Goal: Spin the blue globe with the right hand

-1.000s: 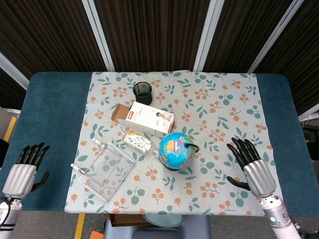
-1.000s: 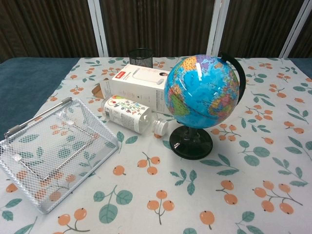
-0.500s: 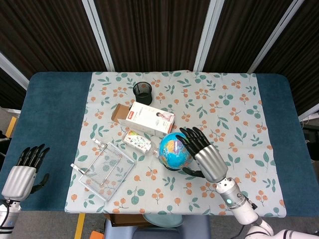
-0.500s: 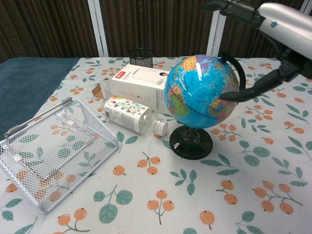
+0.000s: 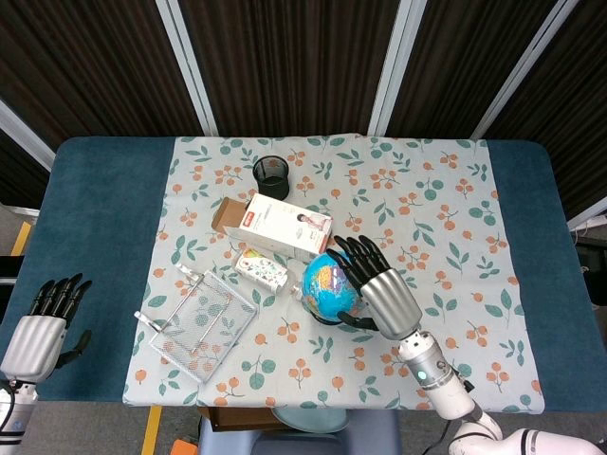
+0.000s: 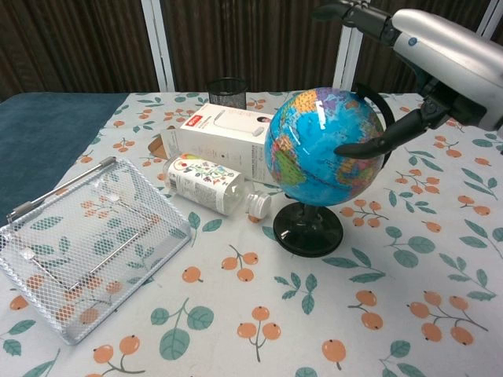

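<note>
The blue globe (image 5: 322, 283) (image 6: 314, 149) stands upright on its black base (image 6: 307, 229) near the middle of the floral cloth. My right hand (image 5: 377, 285) (image 6: 428, 55) hovers over the globe's right side with its fingers spread. In the chest view its thumb (image 6: 369, 144) lies against the globe's right face, and the other fingers reach above the top. It grips nothing. My left hand (image 5: 44, 327) hangs off the table's left front corner with straight fingers, holding nothing.
A white carton (image 5: 285, 226) (image 6: 224, 137) lies behind the globe, and a small bottle (image 5: 263, 271) (image 6: 208, 183) lies on its side to the globe's left. A wire mesh tray (image 5: 201, 322) (image 6: 78, 243) sits front left. A black mesh cup (image 5: 271, 175) stands further back.
My right hand has swung in from the table's right side to the globe, and its thumb now reaches further across the globe's face. The left hand has stayed in place.
</note>
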`<move>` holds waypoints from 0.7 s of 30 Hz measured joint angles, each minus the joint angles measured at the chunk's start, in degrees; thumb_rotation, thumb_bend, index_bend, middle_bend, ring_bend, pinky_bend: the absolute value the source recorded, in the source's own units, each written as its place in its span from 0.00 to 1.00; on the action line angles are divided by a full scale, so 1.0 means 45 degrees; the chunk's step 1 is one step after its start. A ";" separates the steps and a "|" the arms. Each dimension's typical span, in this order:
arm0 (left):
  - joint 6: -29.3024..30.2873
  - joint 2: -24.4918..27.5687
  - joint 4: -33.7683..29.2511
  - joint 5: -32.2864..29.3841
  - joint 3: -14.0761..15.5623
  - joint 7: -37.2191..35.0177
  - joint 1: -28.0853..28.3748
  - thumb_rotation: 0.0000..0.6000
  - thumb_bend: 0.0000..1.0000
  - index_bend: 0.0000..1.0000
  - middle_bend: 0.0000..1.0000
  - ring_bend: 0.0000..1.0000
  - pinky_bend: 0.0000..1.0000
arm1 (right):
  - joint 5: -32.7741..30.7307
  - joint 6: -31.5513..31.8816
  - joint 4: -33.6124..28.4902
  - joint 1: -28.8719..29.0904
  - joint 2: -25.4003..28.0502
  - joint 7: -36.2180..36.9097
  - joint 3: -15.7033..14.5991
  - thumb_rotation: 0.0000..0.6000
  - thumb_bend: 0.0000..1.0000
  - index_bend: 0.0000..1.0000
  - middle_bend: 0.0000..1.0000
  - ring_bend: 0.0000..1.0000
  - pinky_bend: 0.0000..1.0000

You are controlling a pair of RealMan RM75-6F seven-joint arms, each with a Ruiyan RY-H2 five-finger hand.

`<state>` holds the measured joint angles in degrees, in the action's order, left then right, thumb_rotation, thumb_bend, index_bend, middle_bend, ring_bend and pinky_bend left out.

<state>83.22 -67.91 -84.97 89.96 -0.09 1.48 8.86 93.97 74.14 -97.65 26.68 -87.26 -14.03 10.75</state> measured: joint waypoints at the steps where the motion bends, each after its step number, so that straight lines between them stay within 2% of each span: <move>1: 0.0001 -0.0004 -0.0001 -0.0003 -0.0002 0.0013 -0.0001 1.00 0.42 0.00 0.00 0.00 0.04 | -0.0034 0.0032 0.0020 -0.0008 0.0035 0.0018 -0.0002 1.00 0.16 0.00 0.00 0.00 0.00; 11: -0.0108 -0.0099 0.0014 -0.0072 -0.0010 0.0235 0.0024 1.00 0.42 0.00 0.00 0.00 0.04 | -0.0621 0.0142 0.0472 -0.0145 0.0383 0.0440 -0.0088 1.00 0.16 0.00 0.00 0.00 0.00; 21: -0.0342 -0.0239 0.0119 -0.0252 -0.0050 0.0426 0.0101 1.00 0.43 0.00 0.00 0.00 0.04 | -0.1354 -0.0024 0.1477 -0.0089 0.0382 0.0941 -0.0039 1.00 0.16 0.00 0.00 0.00 0.00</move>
<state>81.68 -68.98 -84.44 88.83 -0.32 3.40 9.32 87.88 74.03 -91.00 26.28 -85.54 -9.80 10.57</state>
